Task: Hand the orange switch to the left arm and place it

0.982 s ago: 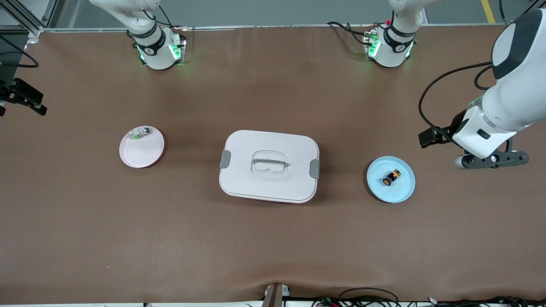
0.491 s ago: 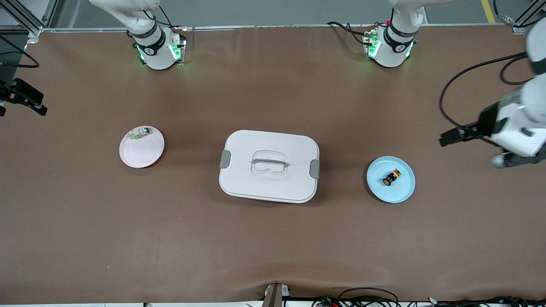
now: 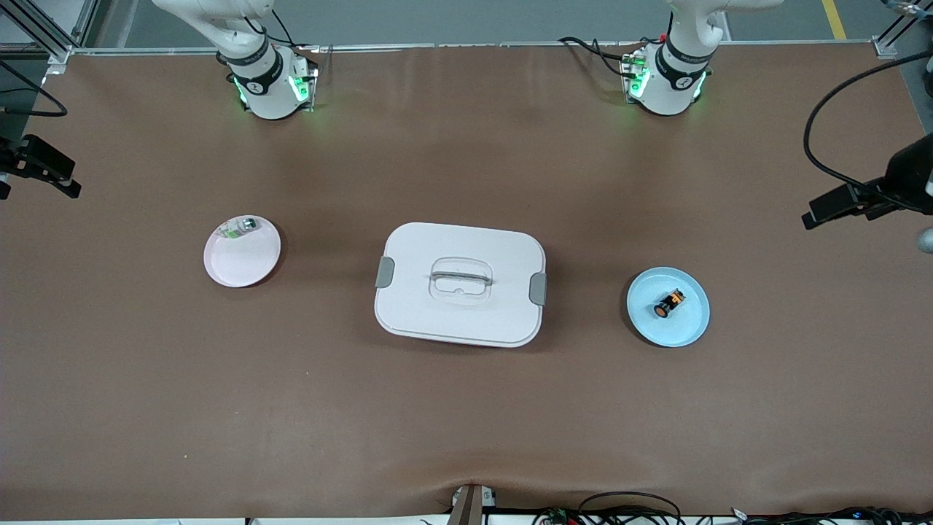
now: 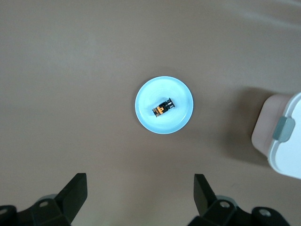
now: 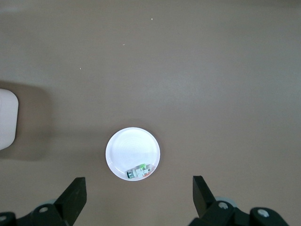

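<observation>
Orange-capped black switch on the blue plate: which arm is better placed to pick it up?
Left. Its open gripper hangs above the switch on the blue plate; the right arm's view shows only the white plate.

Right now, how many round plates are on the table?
2. The pink plate lies toward the right arm's end of the table, the blue plate toward the left arm's end, with the white box between them. None seems hidden.

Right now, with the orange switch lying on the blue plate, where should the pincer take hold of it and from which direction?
Grip the orange switch across its black barrel, midway between the orange cap and the metal end, coming straight down. It lies flat on its side on the blue plate, so only the barrel's two long sides offer opposing faces. The left pincer, open high above the plate, probably needs turning to close across the barrel.
</observation>
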Action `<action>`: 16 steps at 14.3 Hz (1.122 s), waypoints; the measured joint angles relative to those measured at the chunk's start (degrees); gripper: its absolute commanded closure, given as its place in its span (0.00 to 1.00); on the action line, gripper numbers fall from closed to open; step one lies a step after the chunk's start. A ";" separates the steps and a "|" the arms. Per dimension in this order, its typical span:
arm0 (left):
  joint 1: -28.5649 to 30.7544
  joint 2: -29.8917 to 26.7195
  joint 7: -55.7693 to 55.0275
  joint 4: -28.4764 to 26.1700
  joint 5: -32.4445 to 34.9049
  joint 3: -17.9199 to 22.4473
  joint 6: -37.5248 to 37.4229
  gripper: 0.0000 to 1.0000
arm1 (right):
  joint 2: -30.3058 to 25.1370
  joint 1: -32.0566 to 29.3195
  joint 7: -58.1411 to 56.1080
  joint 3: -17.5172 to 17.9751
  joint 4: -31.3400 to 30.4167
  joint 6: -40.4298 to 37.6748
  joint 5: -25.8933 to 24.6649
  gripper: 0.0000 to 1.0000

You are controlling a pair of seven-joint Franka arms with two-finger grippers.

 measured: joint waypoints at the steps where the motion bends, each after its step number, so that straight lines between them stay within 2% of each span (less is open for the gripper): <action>1: -0.20 -0.29 2.09 -0.05 0.39 0.01 0.00 0.00 | 0.00 0.00 0.00 0.00 0.00 0.00 0.00 0.00; 12: 1.28 -7.77 9.75 -4.61 1.48 0.28 -1.92 0.00 | 0.01 0.00 0.01 0.00 0.01 0.00 0.00 0.00; 16: 0.79 -7.86 11.65 -4.78 2.19 -2.08 -1.93 0.00 | 0.01 -0.12 0.02 -0.07 0.03 0.00 0.00 0.00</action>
